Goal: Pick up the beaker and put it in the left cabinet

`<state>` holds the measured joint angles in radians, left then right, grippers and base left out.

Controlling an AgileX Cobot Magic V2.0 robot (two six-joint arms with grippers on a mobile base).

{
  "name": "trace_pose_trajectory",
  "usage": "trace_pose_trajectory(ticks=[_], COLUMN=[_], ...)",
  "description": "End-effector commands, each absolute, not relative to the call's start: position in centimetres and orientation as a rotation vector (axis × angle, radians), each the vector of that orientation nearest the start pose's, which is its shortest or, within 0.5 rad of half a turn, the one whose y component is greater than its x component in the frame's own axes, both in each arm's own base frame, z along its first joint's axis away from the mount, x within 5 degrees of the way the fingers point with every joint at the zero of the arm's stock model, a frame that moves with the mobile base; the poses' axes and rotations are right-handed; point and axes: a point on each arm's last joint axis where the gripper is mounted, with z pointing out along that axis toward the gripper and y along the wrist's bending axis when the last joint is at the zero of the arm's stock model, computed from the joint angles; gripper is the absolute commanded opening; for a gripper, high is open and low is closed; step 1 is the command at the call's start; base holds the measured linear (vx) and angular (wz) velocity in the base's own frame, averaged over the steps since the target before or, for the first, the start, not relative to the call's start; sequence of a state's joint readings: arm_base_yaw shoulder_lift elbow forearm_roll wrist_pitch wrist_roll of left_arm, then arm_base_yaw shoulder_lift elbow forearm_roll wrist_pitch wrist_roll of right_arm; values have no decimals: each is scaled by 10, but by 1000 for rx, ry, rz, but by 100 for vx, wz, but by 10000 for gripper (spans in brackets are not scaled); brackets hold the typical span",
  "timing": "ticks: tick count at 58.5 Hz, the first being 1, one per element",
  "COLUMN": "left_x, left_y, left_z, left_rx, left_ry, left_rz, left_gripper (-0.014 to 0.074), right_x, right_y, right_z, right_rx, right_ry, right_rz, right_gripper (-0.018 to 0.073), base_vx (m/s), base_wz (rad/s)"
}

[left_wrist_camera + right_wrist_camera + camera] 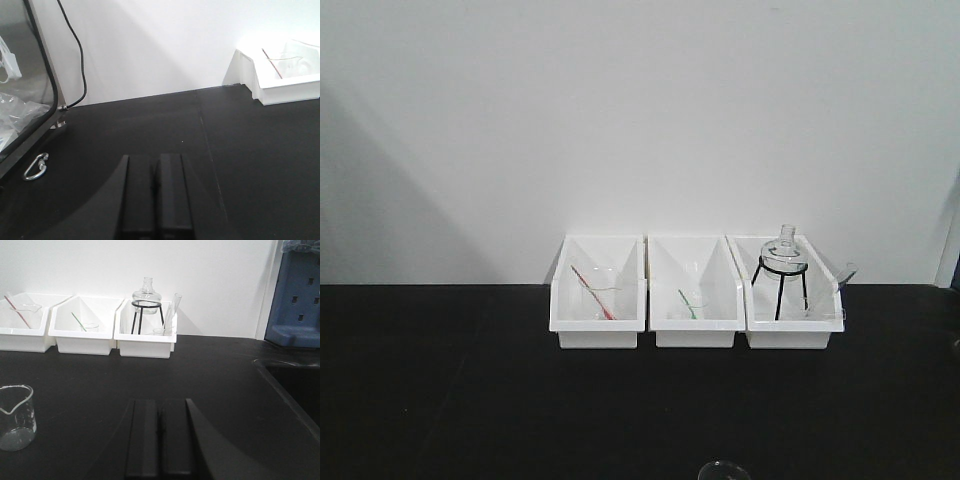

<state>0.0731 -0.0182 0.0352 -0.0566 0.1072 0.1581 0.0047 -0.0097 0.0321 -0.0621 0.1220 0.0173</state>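
Observation:
The beaker [15, 417], small clear glass with a pouring spout, stands upright on the black bench top at the left edge of the right wrist view. Only its rim shows at the bottom edge of the front view [724, 469]. My right gripper [159, 402] is shut and empty, low over the bench, to the right of the beaker and apart from it. My left gripper [154, 158] is shut and empty over bare bench. The pale grey-white cabinet with its shelves is out of view.
Three white bins [695, 295] stand against the back wall, holding a beaker with a red rod [595, 292], one with a green rod [688, 303] and a flask on a black tripod [783, 262]. A black-framed glass panel [35, 65] stands at the left, a sink edge [285, 385] and a blue rack [296, 295] at the right.

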Motion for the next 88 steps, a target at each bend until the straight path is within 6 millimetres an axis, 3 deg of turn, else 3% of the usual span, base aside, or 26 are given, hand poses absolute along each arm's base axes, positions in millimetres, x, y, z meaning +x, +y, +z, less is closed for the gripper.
trace_pose_trajectory(ticks=[1, 47, 61, 69, 74, 88], left_x=[54, 54, 54, 54, 54, 54], left_y=[3, 3, 3, 3, 3, 3], left_z=[207, 207, 207, 207, 207, 207], left_rx=[22, 22, 22, 22, 22, 22], left_ry=[1491, 1491, 1491, 1491, 1491, 1491], left_rz=[129, 129, 129, 129, 129, 129], left_gripper=[-6, -6, -6, -6, -6, -6], right_x=[56, 56, 55, 52, 48, 56], right_y=[0, 0, 0, 1, 1, 0], right_z=[199, 199, 207, 223, 246, 310], right_rx=[-33, -33, -31, -34, -19, 3], right_ry=[1534, 1534, 1449, 1291, 1220, 1384], right_rz=[-41, -41, -34, -28, -6, -4], right_gripper=[-5, -5, -5, -5, -5, -3], base_vx=[0, 0, 0, 0, 0, 0], base_wz=[0, 0, 0, 0, 0, 0])
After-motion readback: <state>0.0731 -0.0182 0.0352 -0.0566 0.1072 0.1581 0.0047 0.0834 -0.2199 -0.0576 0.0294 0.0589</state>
